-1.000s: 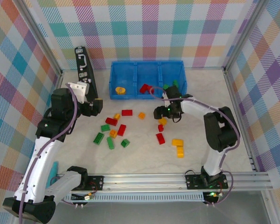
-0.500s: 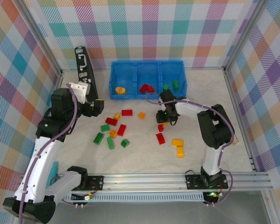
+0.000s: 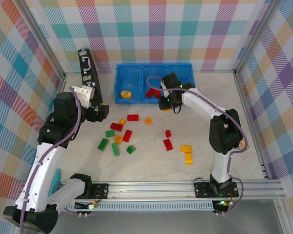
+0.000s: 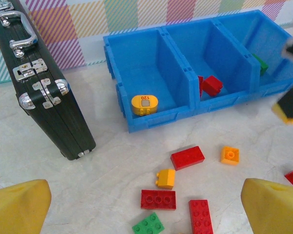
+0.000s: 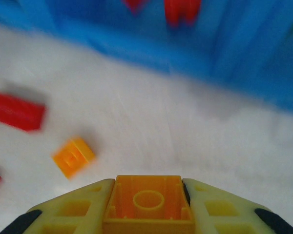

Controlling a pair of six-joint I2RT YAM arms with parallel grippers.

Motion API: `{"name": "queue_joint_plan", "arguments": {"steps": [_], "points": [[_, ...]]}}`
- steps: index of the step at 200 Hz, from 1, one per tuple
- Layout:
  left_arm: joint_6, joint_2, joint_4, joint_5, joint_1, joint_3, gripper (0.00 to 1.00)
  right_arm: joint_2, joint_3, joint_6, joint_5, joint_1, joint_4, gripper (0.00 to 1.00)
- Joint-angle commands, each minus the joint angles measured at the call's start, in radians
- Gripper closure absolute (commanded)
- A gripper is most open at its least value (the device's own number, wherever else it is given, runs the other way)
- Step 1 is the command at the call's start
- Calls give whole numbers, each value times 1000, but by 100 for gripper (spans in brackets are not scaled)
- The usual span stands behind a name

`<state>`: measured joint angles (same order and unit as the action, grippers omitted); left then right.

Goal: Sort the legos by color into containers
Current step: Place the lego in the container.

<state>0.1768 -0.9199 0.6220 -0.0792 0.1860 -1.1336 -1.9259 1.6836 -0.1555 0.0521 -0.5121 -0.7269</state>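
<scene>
Right fingers point(image 5: 73, 212) carried orange brick point(image 5: 147, 202) toward blue bin point(image 3: 136, 101), pale tabletop point(image 3: 151, 163), plaid walls point(image 3: 151, 29)

R gripper point(image 3: 165, 104) clamped on orange lego point(image 5: 149, 201), L gripper point(image 3: 101, 111) wide open.

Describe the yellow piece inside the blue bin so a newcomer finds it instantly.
Start at the long blue bin standing right of the black case. Its compartment nearest the case holds one yellow piece. Unlike the boxy red bricks next door, it is oval, with a pale square on its upper face.
</scene>
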Motion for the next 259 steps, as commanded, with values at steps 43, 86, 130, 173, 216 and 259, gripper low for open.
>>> {"name": "queue_joint_plan", "arguments": {"steps": [43,86,130,173,216,259], "points": [[16,-10,-25,12,-16,18,0,-212,287,182,-94,-25,322,65],[21,-27,-29,15,-16,19,0,-289,317,142,-154,-29,587,67],[15,-24,-33,-8,-16,24,0,-309,217,81,-164,-37,850,68],[16,-10,-34,7,-16,29,0,-396,211,56,-214,-40,1009,70],[18,-7,-32,-2,-16,28,0,-532,330,-1,-232,-44,1036,71],[17,6,-36,1,-16,32,0,-576,388,8,-205,-52,996,66]]}}
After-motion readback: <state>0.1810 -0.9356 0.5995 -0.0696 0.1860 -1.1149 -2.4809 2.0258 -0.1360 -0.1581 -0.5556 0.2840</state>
